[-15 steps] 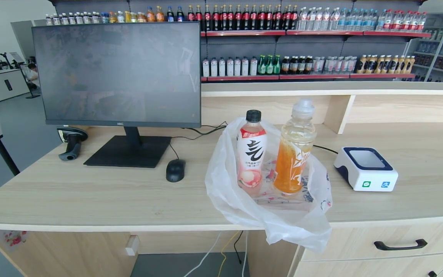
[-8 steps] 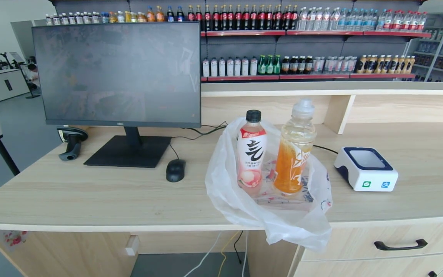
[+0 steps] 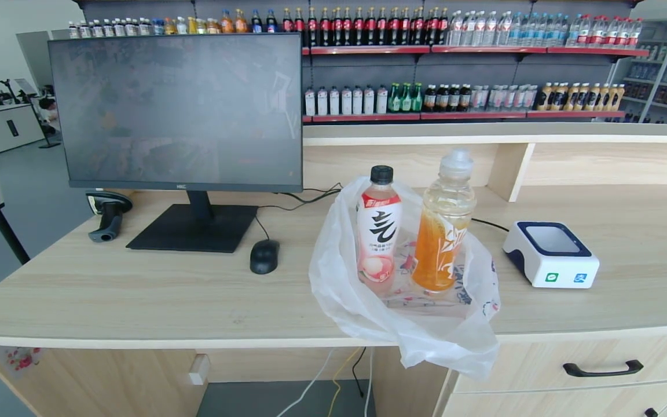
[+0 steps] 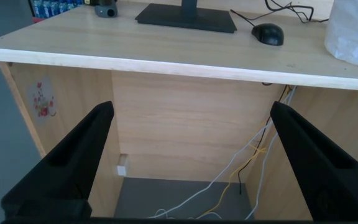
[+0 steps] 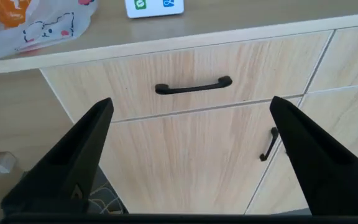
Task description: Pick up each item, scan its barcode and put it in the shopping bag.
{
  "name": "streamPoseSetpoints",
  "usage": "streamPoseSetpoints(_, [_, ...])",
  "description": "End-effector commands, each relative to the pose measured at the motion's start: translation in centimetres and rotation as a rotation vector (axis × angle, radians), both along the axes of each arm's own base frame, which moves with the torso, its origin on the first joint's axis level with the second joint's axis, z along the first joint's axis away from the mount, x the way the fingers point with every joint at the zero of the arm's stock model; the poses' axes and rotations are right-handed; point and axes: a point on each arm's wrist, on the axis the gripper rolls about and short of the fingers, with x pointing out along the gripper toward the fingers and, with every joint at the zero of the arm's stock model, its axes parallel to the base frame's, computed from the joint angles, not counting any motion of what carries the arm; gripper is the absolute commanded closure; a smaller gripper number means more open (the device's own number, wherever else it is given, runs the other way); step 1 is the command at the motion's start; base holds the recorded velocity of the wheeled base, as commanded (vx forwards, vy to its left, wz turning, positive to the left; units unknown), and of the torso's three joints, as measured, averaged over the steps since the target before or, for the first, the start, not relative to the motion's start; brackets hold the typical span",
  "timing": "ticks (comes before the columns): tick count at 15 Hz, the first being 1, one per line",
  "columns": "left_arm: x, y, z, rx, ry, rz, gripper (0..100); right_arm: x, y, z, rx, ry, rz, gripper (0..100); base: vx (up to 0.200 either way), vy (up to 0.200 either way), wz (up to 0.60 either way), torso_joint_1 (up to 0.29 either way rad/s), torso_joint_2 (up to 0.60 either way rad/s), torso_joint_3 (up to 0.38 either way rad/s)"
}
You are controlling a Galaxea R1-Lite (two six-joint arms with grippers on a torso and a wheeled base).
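A white plastic shopping bag (image 3: 362,301) lies open on the wooden counter (image 3: 136,289), its front drooping over the edge. Inside it stand a pink bottle with a black cap (image 3: 377,231) and, to its right, an orange juice bottle with a clear cap (image 3: 442,226), both upright. A white and blue barcode scanner (image 3: 550,252) sits right of the bag. My left gripper (image 4: 191,162) hangs open below the counter's front edge, facing the cabinet front. My right gripper (image 5: 191,162) is open too, low before the drawer handle (image 5: 193,86), with nothing between its fingers.
A monitor (image 3: 177,110) on a black stand, a black mouse (image 3: 264,256) and a handheld scanner (image 3: 106,217) occupy the counter's left. Cables (image 4: 247,168) hang under the counter. Shelves of drinks (image 3: 461,63) line the back wall behind a raised ledge.
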Motion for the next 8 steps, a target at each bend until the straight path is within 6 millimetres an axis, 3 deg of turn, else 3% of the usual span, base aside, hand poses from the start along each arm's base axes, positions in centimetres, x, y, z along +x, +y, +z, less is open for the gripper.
streamPoseSetpoints(1, [0.0,0.0,-0.01,-0.002,0.0,0.001,0,-0.21,0.14,-0.39,-0.101,-0.031,0.065,0,0.0,0.0,0.0,0.0,0.0,0.0])
streamPoseSetpoints(6, [0.0,0.0,-0.01,-0.002,0.0,0.001,0,0.56,0.56,-1.33,-0.143,-0.099,0.261,0,0.0,0.0,0.0,0.0,0.0,0.0])
streamPoseSetpoints(8, [-0.01,0.0,0.03,-0.002,-0.001,-0.001,0,0.56,0.54,-1.33,-0.136,-0.099,0.255,0,0.0,0.0,0.0,0.0,0.0,0.0])
